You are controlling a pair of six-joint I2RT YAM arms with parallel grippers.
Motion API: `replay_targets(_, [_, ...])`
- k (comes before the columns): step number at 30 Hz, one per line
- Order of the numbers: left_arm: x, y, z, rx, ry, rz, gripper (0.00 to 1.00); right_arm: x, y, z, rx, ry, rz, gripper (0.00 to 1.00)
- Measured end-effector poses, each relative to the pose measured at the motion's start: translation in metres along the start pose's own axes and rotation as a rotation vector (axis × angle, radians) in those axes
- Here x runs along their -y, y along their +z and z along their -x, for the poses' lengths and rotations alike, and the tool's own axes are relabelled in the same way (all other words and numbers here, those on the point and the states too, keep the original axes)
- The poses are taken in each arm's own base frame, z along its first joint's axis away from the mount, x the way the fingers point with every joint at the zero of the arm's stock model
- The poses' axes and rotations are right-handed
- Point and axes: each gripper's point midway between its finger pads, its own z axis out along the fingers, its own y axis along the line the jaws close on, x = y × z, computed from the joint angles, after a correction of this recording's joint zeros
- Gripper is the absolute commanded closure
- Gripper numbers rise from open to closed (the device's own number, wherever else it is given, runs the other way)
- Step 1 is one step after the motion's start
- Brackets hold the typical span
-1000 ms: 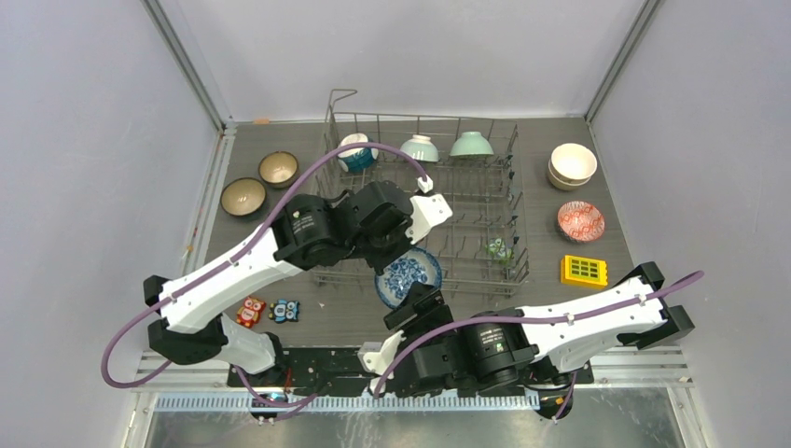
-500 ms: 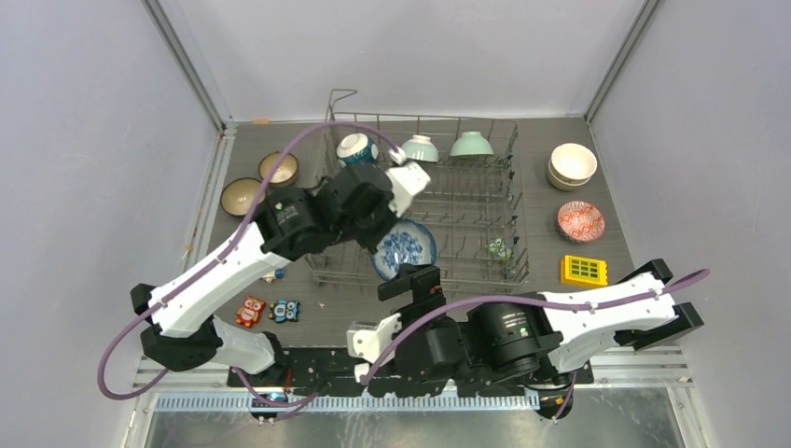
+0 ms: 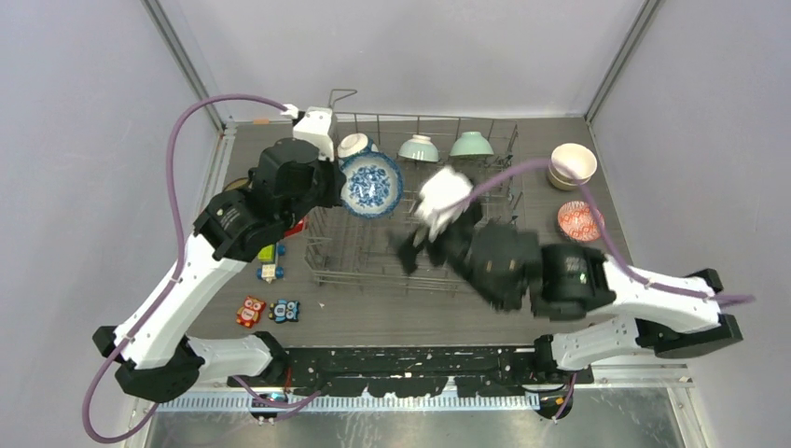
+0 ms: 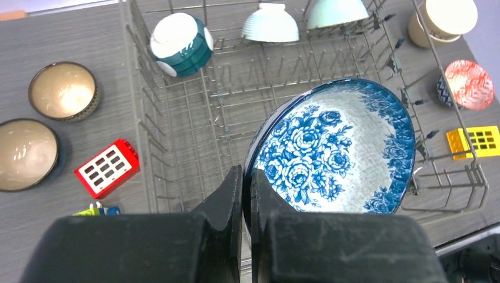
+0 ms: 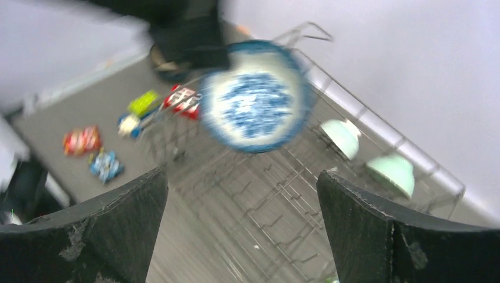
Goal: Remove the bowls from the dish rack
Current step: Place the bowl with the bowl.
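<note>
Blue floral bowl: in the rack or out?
Out. The left gripper is clamped on the blue floral bowl at its rim, holding it on edge above the dish rack tines.

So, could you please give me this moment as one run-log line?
left gripper: shut on blue floral bowl, held over dish rack | right gripper: open, empty
</note>
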Motion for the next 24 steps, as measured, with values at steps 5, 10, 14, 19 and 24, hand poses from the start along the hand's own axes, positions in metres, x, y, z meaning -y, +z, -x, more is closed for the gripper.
replay_targets(5, [-0.013,-0.009,-0.001,0.036,-0.083,0.043,1.0,0.113,0.022,-0.006,0.016,0.402,-0.334,0.04])
replay_targets(10, [-0.02,-0.011,-0.015,0.042,-0.173,0.071,1.0,0.151,0.03,-0.017,0.023,0.636,-0.413,0.17])
replay_targets(14, [-0.021,-0.006,-0.033,0.015,-0.255,0.091,1.0,0.154,0.048,-0.034,-0.02,0.753,-0.396,0.33])
replay_targets(19, [-0.016,0.001,-0.04,-0.004,-0.36,0.101,1.0,0.127,0.077,-0.052,-0.113,0.815,-0.29,0.38])
replay_targets(24, [-0.012,0.004,-0.041,-0.014,-0.437,0.11,1.0,0.095,0.105,-0.078,-0.246,0.823,-0.206,0.44])
